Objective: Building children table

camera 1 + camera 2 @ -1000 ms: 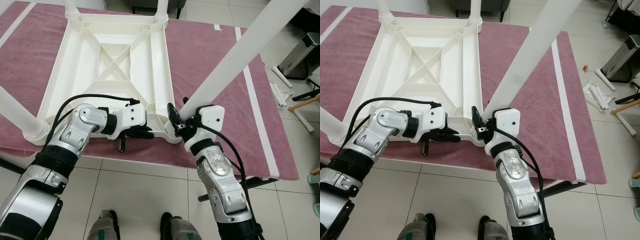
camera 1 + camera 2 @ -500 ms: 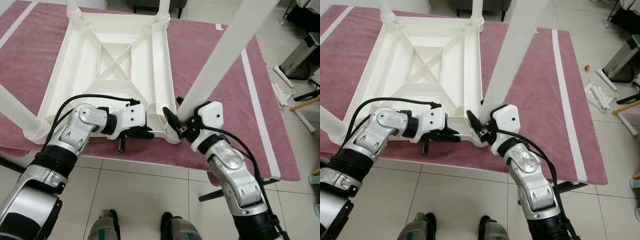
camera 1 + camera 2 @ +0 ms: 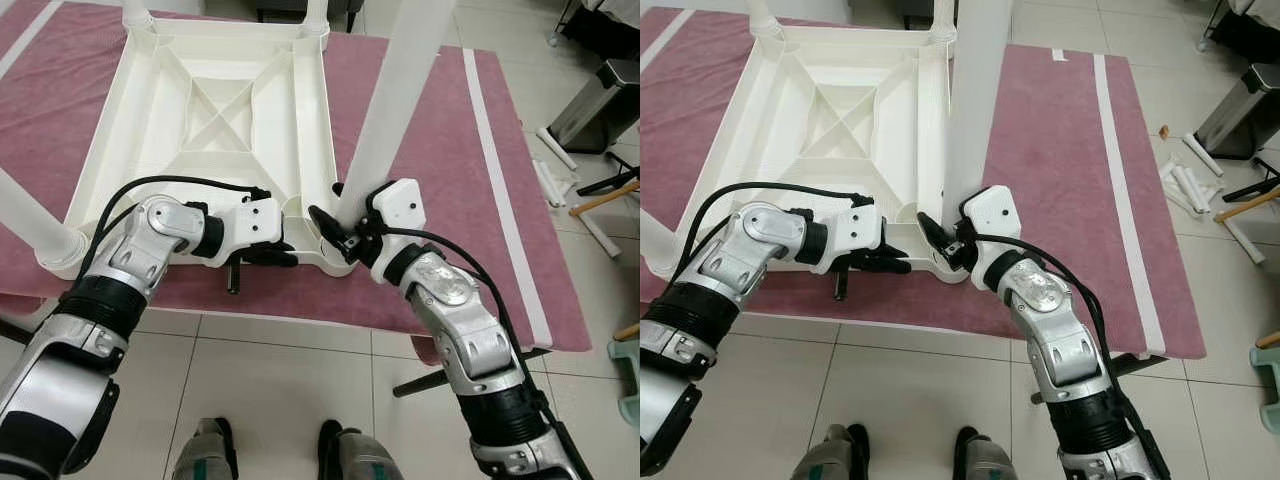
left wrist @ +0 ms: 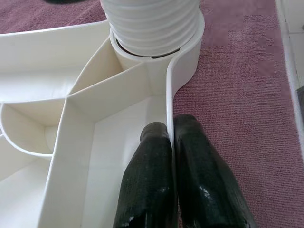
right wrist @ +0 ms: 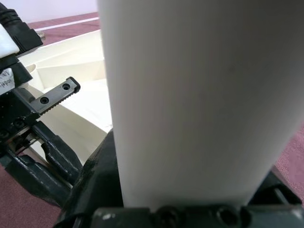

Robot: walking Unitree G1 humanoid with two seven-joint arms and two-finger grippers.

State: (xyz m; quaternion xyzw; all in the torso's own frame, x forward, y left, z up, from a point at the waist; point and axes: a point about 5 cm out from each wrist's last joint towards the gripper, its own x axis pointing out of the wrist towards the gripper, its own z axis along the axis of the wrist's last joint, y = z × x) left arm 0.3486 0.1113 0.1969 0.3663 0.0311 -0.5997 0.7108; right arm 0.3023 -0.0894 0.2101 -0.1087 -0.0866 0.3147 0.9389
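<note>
Children's table (image 3: 215, 110): white plastic, upside down on mauve cloth (image 3: 420, 150) covering the tabletop.
Left hand (image 4: 171, 137): fingers (image 4: 149, 180) pinched together on the table's near rim wall, beside the corner socket (image 4: 156, 54).
Right hand (image 3: 335, 228): clamped around white leg (image 3: 395, 90) at the near right corner, leg nearly upright in its socket.
</note>
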